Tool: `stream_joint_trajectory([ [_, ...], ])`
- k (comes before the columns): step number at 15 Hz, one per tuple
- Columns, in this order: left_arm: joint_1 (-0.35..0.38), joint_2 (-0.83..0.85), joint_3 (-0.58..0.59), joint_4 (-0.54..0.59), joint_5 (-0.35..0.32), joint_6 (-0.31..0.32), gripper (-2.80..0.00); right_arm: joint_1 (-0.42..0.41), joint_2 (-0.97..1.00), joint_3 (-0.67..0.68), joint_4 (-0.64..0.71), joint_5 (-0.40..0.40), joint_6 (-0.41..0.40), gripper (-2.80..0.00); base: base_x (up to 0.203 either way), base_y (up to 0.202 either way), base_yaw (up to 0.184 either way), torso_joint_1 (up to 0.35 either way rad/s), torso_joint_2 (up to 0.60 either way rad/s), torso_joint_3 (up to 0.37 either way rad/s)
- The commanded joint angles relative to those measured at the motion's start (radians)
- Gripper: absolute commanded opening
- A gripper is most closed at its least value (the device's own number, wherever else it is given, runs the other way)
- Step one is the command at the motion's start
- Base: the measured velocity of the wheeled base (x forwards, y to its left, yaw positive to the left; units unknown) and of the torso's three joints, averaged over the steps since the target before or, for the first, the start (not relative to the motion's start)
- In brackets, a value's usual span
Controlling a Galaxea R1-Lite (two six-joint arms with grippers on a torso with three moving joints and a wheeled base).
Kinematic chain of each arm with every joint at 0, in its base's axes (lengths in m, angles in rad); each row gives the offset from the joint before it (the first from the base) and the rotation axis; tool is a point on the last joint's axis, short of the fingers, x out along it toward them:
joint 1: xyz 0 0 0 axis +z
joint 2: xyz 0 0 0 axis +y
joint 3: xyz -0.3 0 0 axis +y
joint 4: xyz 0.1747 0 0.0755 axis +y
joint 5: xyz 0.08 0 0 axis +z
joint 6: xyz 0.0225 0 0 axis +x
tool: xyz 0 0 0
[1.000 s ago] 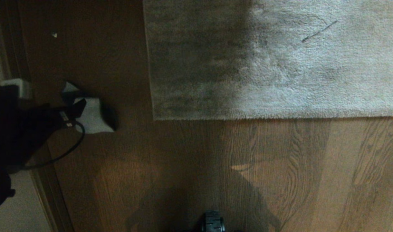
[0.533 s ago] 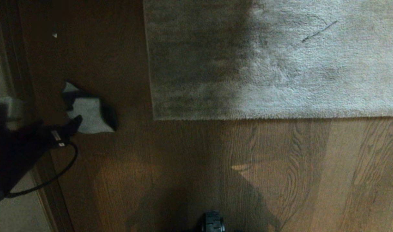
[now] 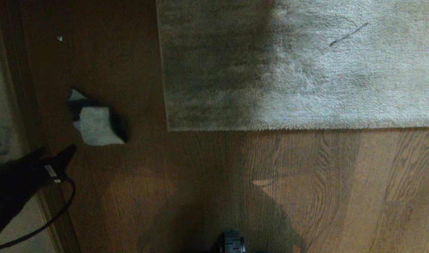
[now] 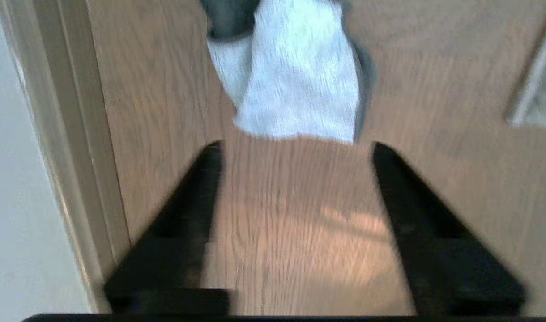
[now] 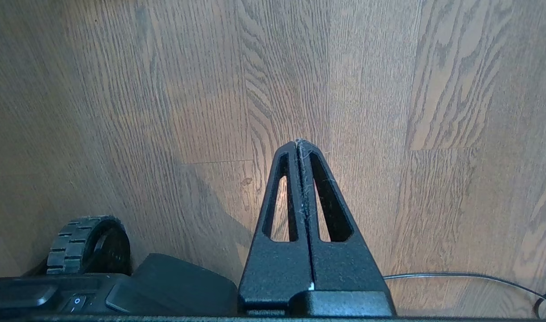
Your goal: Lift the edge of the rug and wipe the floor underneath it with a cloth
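Rug edge [image 3: 299, 128] is seen lying flat on the floor [image 3: 200, 182], its corner [image 3: 168, 129] nearest the cloth [image 3: 96, 126]; the rest of the rug is cut off by the head view's top and right borders, and its left half is darkened by shadow. Only part of the left gripper [image 3: 52, 154] is shown at the head view's left border, its arm cropped there. In the left wrist view, which is blurred, the left gripper [image 4: 295, 147] is held just short of the cloth [image 4: 295, 76], its jaws standing apart with nothing between them. The right gripper [image 5: 300, 143] is seen only in its own wrist view, jaws pressed together and empty, above bare planks beside a wheel [image 5: 87, 243]. Brown wood-grain planks are spread widely between rug, cloth and a pale door frame [image 3: 28, 116] at the left.
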Motion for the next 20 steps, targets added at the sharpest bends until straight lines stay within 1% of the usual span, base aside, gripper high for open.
stream_joint_trajectory([
  [1, -0.012, -0.068, 0.054, -0.006, 0.0, 0.0, -2.8, 0.0, 0.001, 0.0, -0.001, 0.0, 0.0, -2.8, 0.0, 0.0, 0.0, 0.0, 0.0, 0.0],
  [6, -0.15, -0.086, 0.075, -0.006, 0.002, 0.004, -2.8, 0.0, 0.001, 0.0, -0.001, 0.0, 0.0, -2.8, 0.0, 0.0, 0.0, 0.0, 0.0, 0.0],
  [8, -0.173, -0.133, 0.077, 0.021, 0.001, 0.005, -2.8, 0.0, 0.001, 0.0, -0.001, 0.0, 0.0, -2.8, 0.0, 0.0, 0.0, 0.0, 0.0, 0.0],
  [10, -0.175, -0.217, 0.078, 0.109, 0.001, 0.016, -2.8, 0.0, 0.001, 0.0, -0.001, 0.0, 0.0, -2.8, 0.0, 0.0, 0.0, 0.0, 0.0, 0.0],
  [14, -0.182, -0.438, 0.077, 0.379, 0.0, 0.048, -2.8, 0.0, 0.001, 0.0, -0.001, 0.0, 0.0, -2.8, 0.0, 0.0, 0.0, 0.0, 0.0, 0.0],
  [16, -0.197, -0.542, 0.083, 0.508, 0.0, 0.058, -2.8, 0.0, 0.001, 0.0, -0.001, 0.0, 0.0, -2.8, 0.0, 0.0, 0.0, 0.0, 0.0, 0.0],
  [18, -0.206, -0.64, 0.11, 0.592, 0.0, 0.062, -2.8, 0.0, 0.001, 0.0, -0.001, 0.0, 0.0, -2.8, 0.0, 0.0, 0.0, 0.0, 0.0, 0.0],
  [20, -0.209, -0.764, 0.156, 0.652, 0.002, 0.064, -2.8, 0.0, 0.001, 0.0, -0.001, 0.0, 0.0, -2.8, 0.0, 0.0, 0.0, 0.0, 0.0, 0.0],
])
